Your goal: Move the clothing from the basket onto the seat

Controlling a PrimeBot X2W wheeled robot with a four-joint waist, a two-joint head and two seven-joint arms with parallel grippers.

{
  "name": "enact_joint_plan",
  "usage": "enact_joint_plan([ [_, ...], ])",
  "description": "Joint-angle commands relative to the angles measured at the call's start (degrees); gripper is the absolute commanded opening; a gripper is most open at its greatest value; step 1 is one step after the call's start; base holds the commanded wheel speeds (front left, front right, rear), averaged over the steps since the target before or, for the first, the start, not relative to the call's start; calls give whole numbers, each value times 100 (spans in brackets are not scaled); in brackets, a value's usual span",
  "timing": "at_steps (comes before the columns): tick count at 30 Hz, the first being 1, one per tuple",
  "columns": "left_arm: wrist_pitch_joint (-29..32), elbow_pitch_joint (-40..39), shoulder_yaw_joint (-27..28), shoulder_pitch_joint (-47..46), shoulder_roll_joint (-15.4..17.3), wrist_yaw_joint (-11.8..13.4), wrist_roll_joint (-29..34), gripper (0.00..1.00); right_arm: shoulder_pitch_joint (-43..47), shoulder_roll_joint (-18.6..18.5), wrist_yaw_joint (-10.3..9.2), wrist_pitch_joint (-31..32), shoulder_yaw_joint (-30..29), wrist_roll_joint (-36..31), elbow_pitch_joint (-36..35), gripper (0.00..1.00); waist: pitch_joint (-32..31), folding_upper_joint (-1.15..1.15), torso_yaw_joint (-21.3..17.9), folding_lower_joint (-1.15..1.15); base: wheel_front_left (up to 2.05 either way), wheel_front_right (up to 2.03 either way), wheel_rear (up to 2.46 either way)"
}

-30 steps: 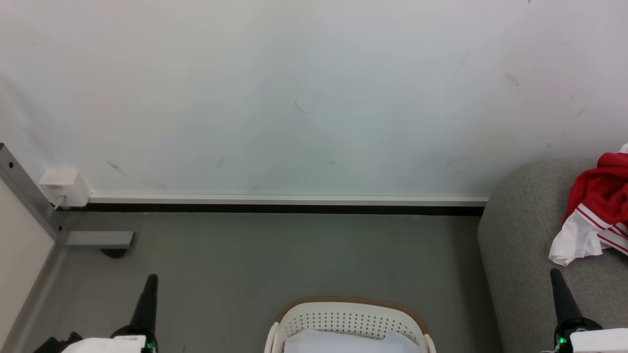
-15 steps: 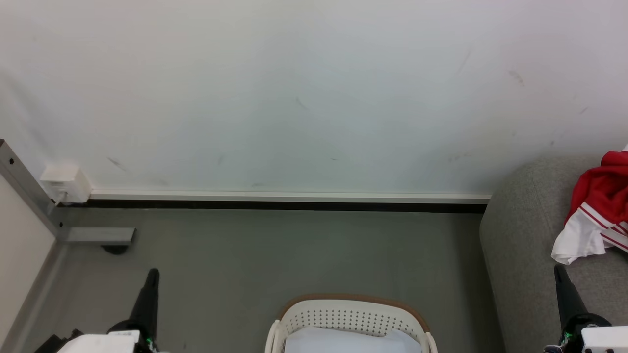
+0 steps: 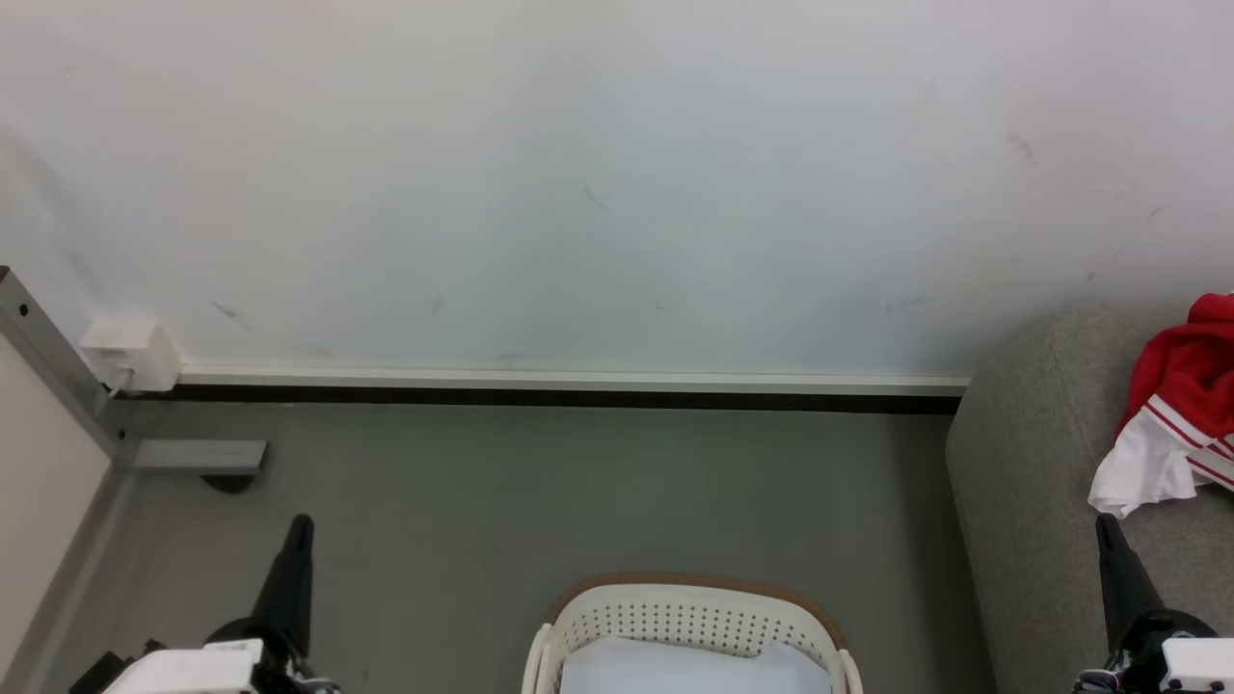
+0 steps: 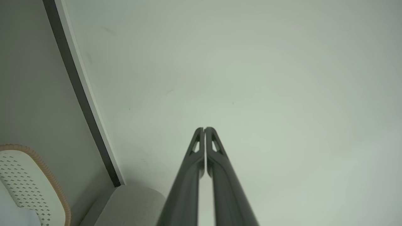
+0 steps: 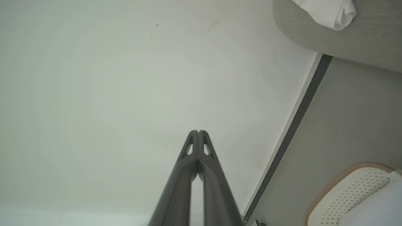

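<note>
Your clothing (image 3: pixel 1188 386) lies crumpled on the seat (image 3: pixel 1032 463), near its rounded end; it looks soft, light and limp, so pinch a bunched fold, while your left tool (image 4: pixel 204 128) and right tool (image 5: pixel 198 131) are both closed, holding nothing.

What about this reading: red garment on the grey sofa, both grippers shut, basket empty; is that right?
Not quite: the basket is not empty; the head view shows a pale cloth lying in it. The red garment is on the grey sofa, and the left gripper and right gripper are shut.
</note>
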Motion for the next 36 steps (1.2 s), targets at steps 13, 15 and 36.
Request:
enact_joint_plan([
  [13, 41, -17, 19, -56, 11, -33, -144, 0, -74, 8, -14, 38, -46, 102, -29, 0, 8, 0, 4, 0, 0, 0, 0],
  [15, 41, -17, 19, -56, 11, -33, -144, 0, -74, 9, -14, 40, -47, 100, -29, 0, 8, 0, 4, 0, 0, 0, 0],
  [36, 40, -18, 17, -56, 11, -33, -145, 0, -75, 15, -14, 50, -56, 88, -28, 0, 8, 0, 4, 0, 0, 0, 0],
])
